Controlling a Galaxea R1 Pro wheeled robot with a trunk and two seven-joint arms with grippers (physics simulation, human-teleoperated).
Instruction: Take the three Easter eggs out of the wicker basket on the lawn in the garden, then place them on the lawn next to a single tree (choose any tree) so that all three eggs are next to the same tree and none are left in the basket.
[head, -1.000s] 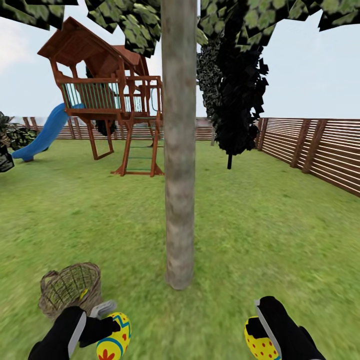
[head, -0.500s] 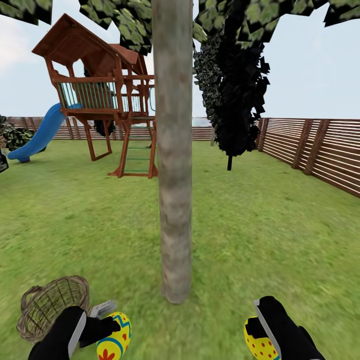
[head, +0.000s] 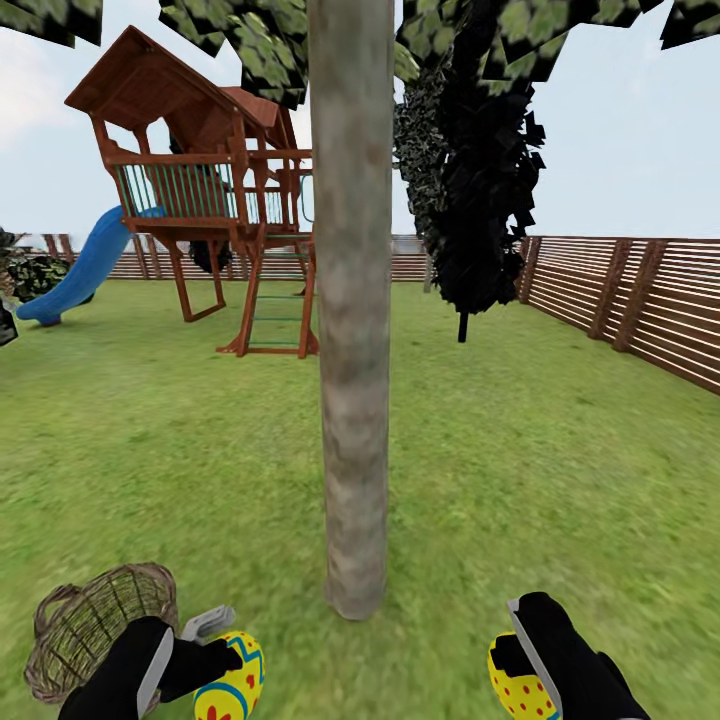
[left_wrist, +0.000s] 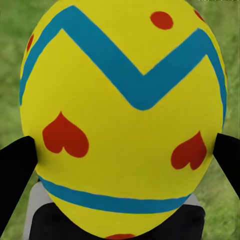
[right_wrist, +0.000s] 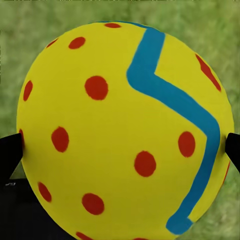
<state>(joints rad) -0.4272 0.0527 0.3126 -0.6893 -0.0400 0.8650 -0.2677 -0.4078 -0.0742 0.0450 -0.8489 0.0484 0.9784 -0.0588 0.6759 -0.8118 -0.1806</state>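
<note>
My left gripper (head: 205, 660) is shut on a yellow Easter egg (head: 232, 685) with blue zigzags and red hearts, which looms large in the left wrist view (left_wrist: 122, 120). My right gripper (head: 520, 665) is shut on a second Easter egg (head: 515, 685), yellow with red dots and a blue band (right_wrist: 125, 140). The brown wicker basket (head: 95, 625) sits on the lawn (head: 520, 470) just behind my left gripper; its inside is hard to read. The tree (head: 352, 330) with the thick pale trunk rises straight ahead, its base between the two grippers and a little beyond them.
A wooden playset (head: 215, 190) with a blue slide (head: 75, 275) stands at the back left. A black tree (head: 470, 180) stands behind the trunk. A slatted wooden fence (head: 630, 295) runs along the right side and the back.
The view has shifted: the basket has slid left and lower in the picture and the trunk looks nearer. Both grippers keep their eggs in the same pose.
</note>
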